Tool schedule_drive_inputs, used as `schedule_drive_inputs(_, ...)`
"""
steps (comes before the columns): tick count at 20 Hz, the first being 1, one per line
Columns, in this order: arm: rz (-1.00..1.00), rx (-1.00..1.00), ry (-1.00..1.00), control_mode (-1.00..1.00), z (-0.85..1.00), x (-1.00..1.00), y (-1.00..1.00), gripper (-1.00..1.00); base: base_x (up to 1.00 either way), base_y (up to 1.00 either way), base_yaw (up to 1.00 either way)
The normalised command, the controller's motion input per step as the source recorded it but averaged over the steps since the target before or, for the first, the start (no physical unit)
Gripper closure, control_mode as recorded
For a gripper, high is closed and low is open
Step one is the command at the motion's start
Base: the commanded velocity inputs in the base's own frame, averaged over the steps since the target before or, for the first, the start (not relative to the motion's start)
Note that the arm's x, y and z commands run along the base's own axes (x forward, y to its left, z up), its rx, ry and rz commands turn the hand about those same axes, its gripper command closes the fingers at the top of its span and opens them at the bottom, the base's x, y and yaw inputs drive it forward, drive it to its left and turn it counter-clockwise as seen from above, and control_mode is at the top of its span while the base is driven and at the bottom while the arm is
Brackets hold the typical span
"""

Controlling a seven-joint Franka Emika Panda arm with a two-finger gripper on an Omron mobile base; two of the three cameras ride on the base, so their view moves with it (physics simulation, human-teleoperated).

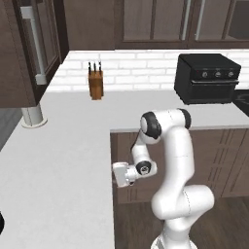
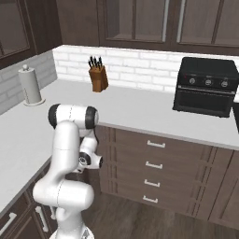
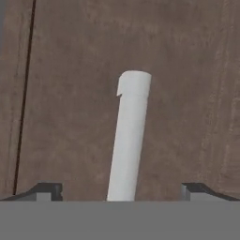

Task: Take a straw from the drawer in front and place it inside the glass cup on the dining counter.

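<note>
Dark brown wood of a drawer front [image 3: 70,93] fills the background of the hand view, close up. Its white bar handle [image 3: 129,136] runs between the two spread fingertips [image 3: 44,191] of the gripper [image 3: 121,191], which stands wide and holds nothing. From the base views the hand [image 1: 124,174] sits tucked under the edge of the white worktop [image 1: 58,160]. Farther back stand a knife block [image 1: 96,82] and a black oven [image 1: 208,78].
</note>
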Motion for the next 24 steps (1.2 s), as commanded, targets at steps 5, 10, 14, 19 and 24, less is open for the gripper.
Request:
schedule_drive_inputs(5,0.01,0.0,0.0,-1.0,-0.44,0.17,0.14,-1.0,0.0,0.0,0.0)
schedule_drive_inputs(10,0.0,0.0,0.0,-1.0,-0.46,0.18,0.04,-1.0,0.0,0.0,0.0)
schedule_drive_inputs(14,0.0,0.0,0.0,-1.0,-0.17,0.12,0.23,-1.0,0.0,0.0,0.0)
schedule_drive_inputs(19,0.0,0.0,-0.01,-1.0,0.2,0.0,0.61,-1.0,0.0,0.0,0.0)
schedule_drive_inputs(24,0.0,-0.03,0.0,-1.0,0.26,0.0,0.63,1.0,0.0,0.0,0.0)
